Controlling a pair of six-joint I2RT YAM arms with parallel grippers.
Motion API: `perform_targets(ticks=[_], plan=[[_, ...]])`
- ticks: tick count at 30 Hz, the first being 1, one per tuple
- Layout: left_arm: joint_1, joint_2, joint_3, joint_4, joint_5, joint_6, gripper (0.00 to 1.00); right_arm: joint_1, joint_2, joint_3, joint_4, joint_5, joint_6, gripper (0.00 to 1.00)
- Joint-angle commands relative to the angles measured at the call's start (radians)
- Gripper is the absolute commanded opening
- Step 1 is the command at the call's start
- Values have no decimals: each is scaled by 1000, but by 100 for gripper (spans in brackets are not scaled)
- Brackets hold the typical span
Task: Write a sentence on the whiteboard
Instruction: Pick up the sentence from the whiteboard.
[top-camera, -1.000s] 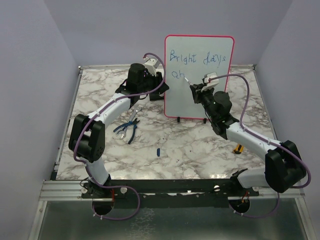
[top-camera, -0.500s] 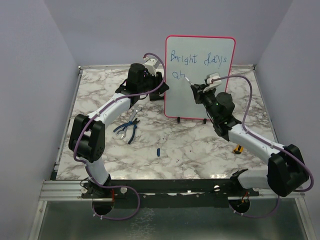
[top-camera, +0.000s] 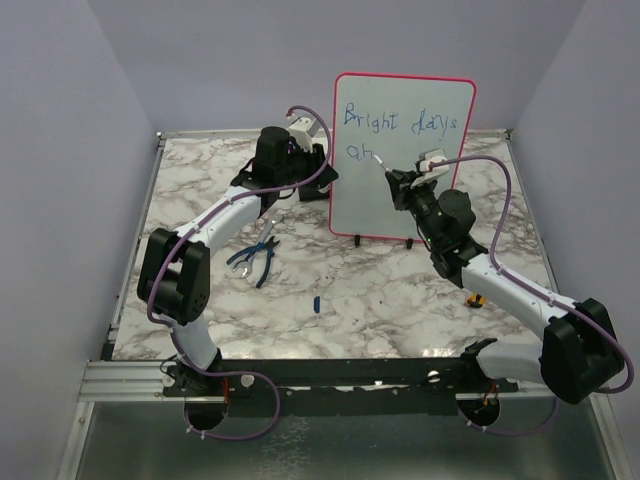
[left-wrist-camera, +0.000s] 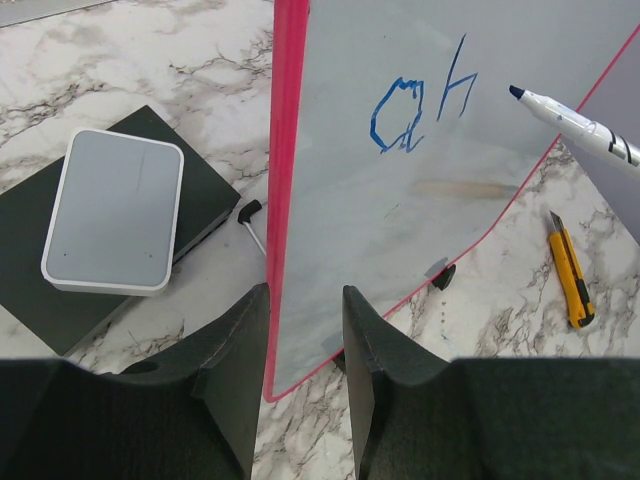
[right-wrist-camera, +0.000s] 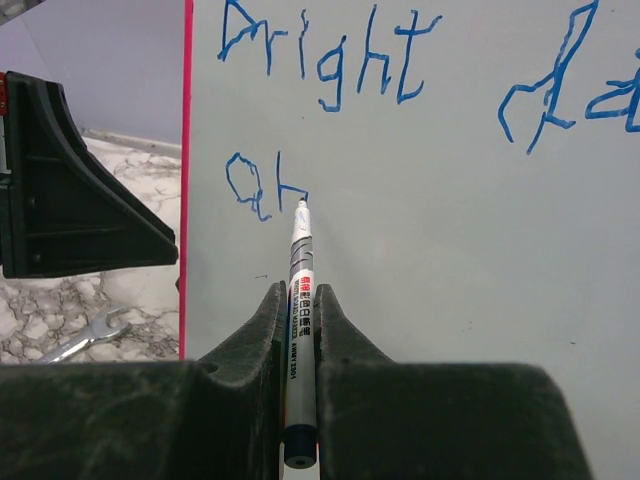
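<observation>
Whiteboard (top-camera: 372, 205) stands upright near the far middle of the marble tabletop (top-camera: 380, 290), its red-pink frame on small black feet. Our left jaws are part open and empty beside its left edge. Our right jaws are closed on a marker (right-wrist-camera: 300, 270), which lies in line between the fingers with its tip at the right foot of the "h"; we cannot tell whether it presses on the whiteboard. The sentence (top-camera: 400, 122) reads "Bright days" on the upper line and "ah" beneath, in thin blue strokes. Left of the board lies a flat black box with a grey top (left-wrist-camera: 115, 210). A yellow utility knife (left-wrist-camera: 567, 268) lies near the board's right foot, and blue-handled pliers (top-camera: 255, 262) lie nearer us on the left.
</observation>
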Motion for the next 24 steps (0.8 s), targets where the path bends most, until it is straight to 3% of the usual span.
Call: perform_targets(ticks=[1, 24], plan=[[-4, -33, -3, -5, 3, 7, 37, 0, -2, 2, 13, 34, 3, 1], [-4, -35, -5, -5, 4, 11, 36, 0, 33, 16, -17, 111, -1, 1]])
